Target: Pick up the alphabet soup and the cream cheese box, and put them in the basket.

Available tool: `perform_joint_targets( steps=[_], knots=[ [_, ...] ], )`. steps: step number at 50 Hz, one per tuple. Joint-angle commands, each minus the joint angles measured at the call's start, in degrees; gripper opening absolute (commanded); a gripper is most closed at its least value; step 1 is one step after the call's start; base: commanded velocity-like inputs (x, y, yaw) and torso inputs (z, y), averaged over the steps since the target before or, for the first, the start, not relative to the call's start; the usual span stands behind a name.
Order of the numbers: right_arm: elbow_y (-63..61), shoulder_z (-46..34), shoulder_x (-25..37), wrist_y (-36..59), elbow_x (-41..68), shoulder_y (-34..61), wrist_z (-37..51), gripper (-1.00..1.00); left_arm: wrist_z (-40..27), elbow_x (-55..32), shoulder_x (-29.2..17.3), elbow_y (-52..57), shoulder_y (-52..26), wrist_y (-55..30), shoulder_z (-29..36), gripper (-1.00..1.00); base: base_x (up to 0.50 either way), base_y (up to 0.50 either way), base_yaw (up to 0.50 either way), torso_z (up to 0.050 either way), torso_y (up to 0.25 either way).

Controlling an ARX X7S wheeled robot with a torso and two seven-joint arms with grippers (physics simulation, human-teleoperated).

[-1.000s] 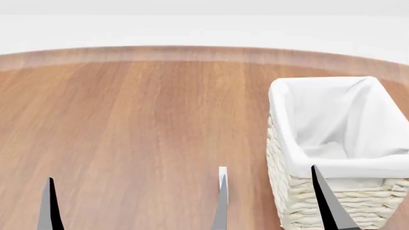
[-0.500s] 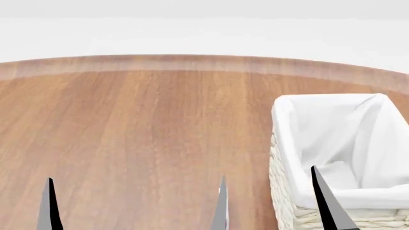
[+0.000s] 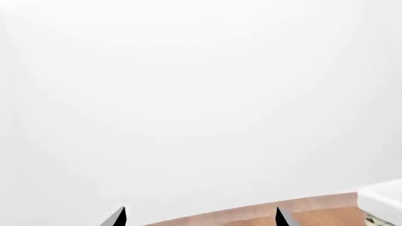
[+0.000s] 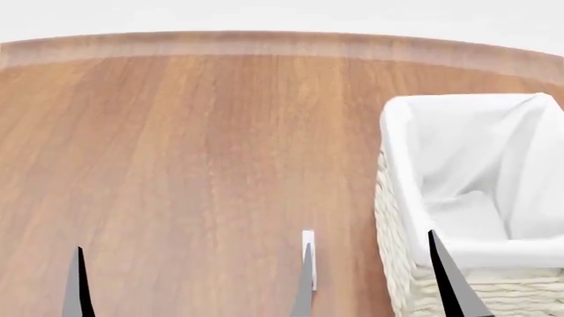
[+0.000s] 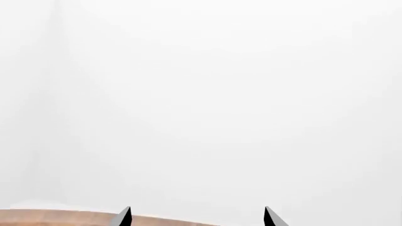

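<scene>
Soup and cheese box being out of sight, we are searching beside the basket [image 4: 401, 218], left gripper [image 3: 199, 217] and right gripper [image 5: 195, 217] both spread and holding nothing

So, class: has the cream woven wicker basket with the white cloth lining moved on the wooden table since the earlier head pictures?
No. The basket shifts in the frame together with the table's far edge, so the camera moved.

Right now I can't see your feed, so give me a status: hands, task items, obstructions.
Both hands open, empty: left hand, right hand. Cream woven wicker basket at right on wooden table, nothing visible inside. Soup can and cheese box not in view. Nothing blocking.
</scene>
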Motion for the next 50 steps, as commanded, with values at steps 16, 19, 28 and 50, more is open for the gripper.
perform_joint_targets(
  steps=[16,19,28,50],
  knots=[
    [0.62,-0.71,0.55,-0.4,0.16,0.38,0.67,1.0,-0.92,-0.02,-0.76,-0.27,-0.29,-0.07,0.76,1.0,0.0,0.0,0.0,0.0,-0.177],
    [0.52,-0.84,0.61,-0.14,0.26,0.53,0.69,1.0,-1.01,-0.15,-0.83,-0.27,-0.4,-0.14,0.76,1.0,0.0,0.0,0.0,0.0,-0.178],
    [1.07,-1.13,0.8,-0.53,0.27,0.71,0.79,1.0,-1.39,-0.31,-1.03,-0.39,-0.4,-0.14,0.87,1.0,0.0,0.0,0.0,0.0,-0.176],
    [1.49,-1.6,1.25,-0.73,0.44,0.96,1.2,1.0,-2.14,-1.1,-1.57,-0.98,-0.39,1.09,1.13,1.0,0.0,0.0,0.0,0.0,-0.136]
  ],
)
